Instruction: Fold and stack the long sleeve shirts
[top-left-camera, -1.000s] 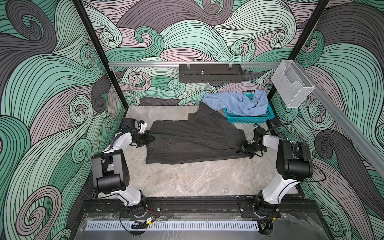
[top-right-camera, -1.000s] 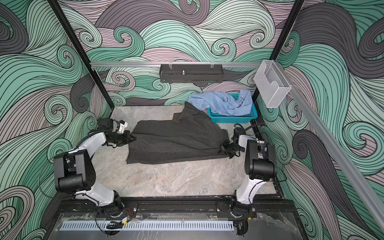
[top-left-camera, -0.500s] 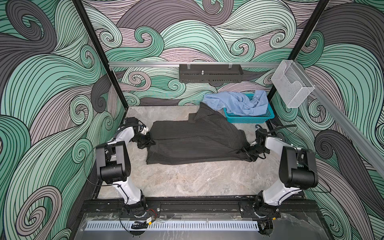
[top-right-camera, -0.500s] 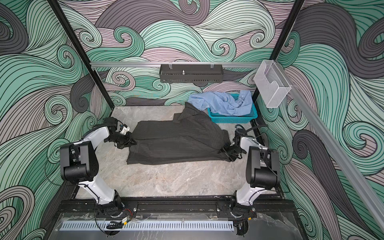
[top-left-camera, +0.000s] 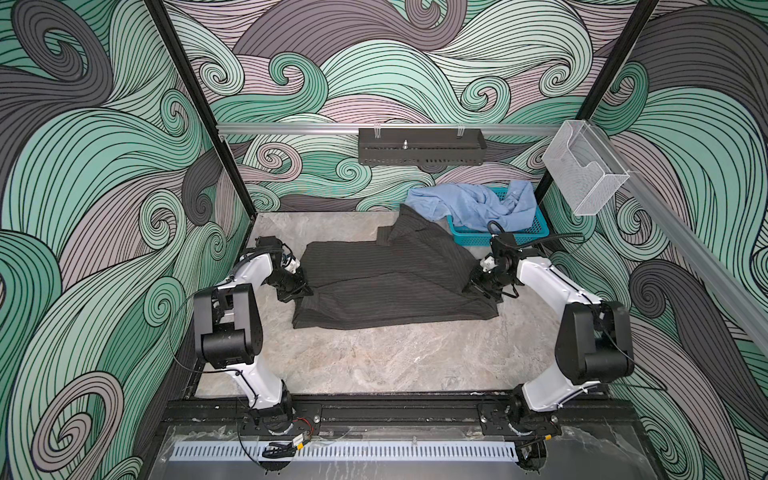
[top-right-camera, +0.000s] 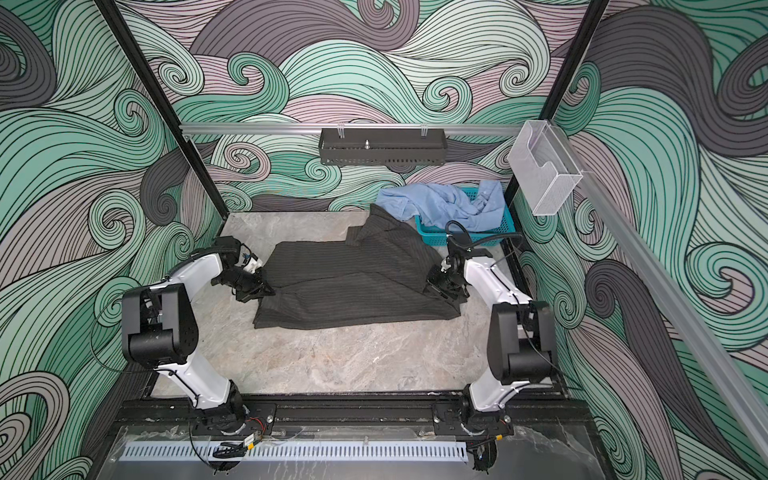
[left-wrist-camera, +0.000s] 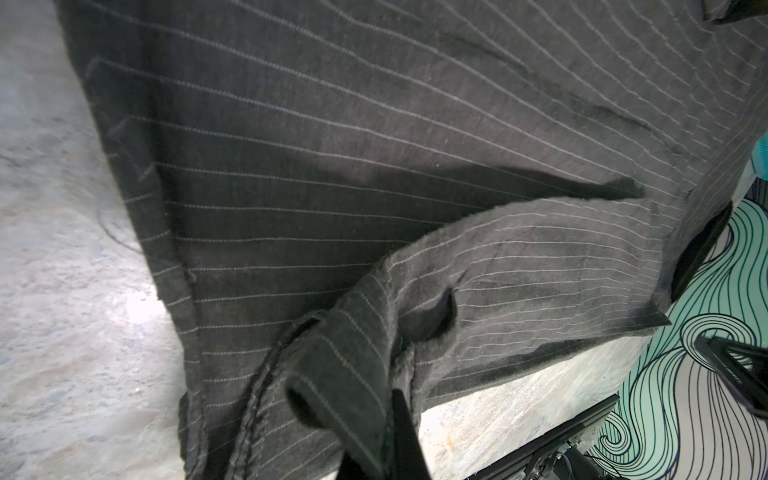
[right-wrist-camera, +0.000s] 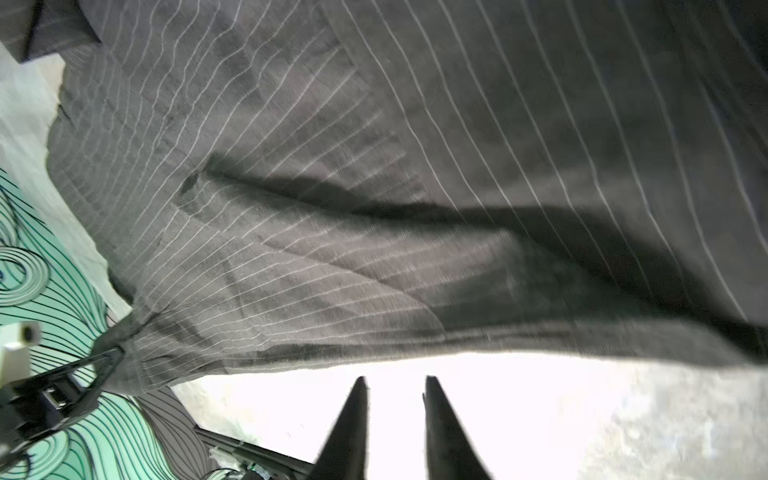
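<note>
Charcoal shirt (top-left-camera: 395, 282) spread mid-table (top-left-camera: 395, 361), judged partly folded (sleeve trailing toward back right corner). Left hem pinched by left gripper (top-left-camera: 299, 291). Right gripper (right-wrist-camera: 395, 380) narrowly parted, empty, just off right hem. Light blue shirt (top-left-camera: 478, 205) heaped in basket (top-left-camera: 498, 239), back right corner. Nothing stacked yet.

1. Up front, a broad open stretch of table (top-left-camera: 395, 365) runs side to side between the arm bases.
2. The middle is blocked: the dark pinstriped shirt (top-left-camera: 395, 286) sprawls nearly from arm to arm.
3. Back right is crowded. The teal basket (top-left-camera: 498, 240) sits there, and the light blue shirt (top-left-camera: 473, 205) spills over its left rim onto the dark cloth.
4. Back left, a bare strip lies between the shirt and the wall.
5. Overhead, watch the black shelf (top-left-camera: 419, 151) and the clear box (top-left-camera: 582, 178).
6. The right gripper (right-wrist-camera: 395, 380) has bare table beneath it, just short of the hem, and nothing between its fingers.
</note>
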